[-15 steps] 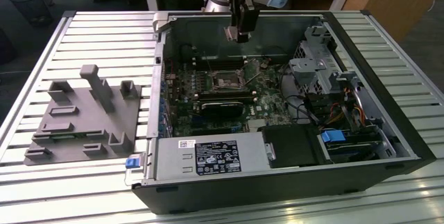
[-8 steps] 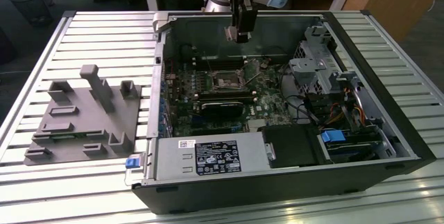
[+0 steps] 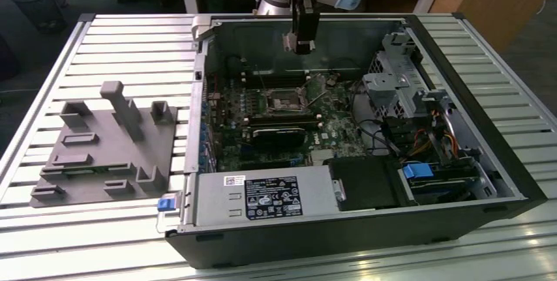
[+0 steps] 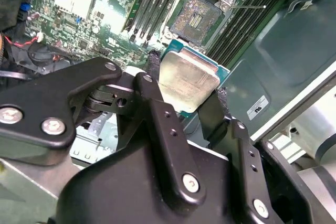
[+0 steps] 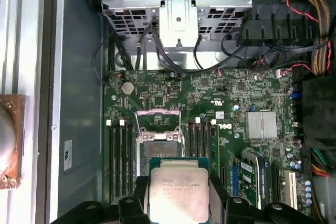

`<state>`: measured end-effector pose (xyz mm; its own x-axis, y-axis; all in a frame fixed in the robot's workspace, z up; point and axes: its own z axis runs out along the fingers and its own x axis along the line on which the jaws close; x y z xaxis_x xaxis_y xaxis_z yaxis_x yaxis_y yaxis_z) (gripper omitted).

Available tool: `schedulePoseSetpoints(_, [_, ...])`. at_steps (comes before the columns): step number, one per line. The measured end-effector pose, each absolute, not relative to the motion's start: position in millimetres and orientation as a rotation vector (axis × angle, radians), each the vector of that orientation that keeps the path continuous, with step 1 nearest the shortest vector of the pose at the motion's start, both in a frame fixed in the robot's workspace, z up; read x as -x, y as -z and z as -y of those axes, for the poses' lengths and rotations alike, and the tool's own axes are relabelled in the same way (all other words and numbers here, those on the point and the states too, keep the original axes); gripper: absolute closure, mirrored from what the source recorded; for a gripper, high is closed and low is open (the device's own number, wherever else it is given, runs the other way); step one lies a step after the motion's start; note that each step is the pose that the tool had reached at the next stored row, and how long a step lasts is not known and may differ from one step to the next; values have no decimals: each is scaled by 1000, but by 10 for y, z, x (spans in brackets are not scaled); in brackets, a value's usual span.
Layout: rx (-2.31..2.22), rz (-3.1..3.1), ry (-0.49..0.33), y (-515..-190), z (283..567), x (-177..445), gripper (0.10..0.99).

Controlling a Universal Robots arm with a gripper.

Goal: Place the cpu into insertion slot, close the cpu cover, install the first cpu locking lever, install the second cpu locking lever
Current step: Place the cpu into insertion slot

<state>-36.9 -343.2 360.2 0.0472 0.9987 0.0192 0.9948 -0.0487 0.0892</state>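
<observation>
One gripper, fingers clamped on the cpu, hangs above the uncovered slot inside the case. Memory slots flank the slot; cables lie well aside. A white label marks the power supply.

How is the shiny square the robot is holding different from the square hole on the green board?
The cpu has a dull silvery metal face, while the insertion slot is dark in the middle with a frame round it. The cpu is held up off the board, pinched in the gripper, while the insertion slot sits fixed on the green motherboard, open with nothing in it. Both are square and look close in size.
</observation>
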Motion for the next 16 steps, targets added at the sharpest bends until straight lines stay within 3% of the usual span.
schedulePoseSetpoints(16, [-2336,-2014,-112,-3586,3430,369,545])
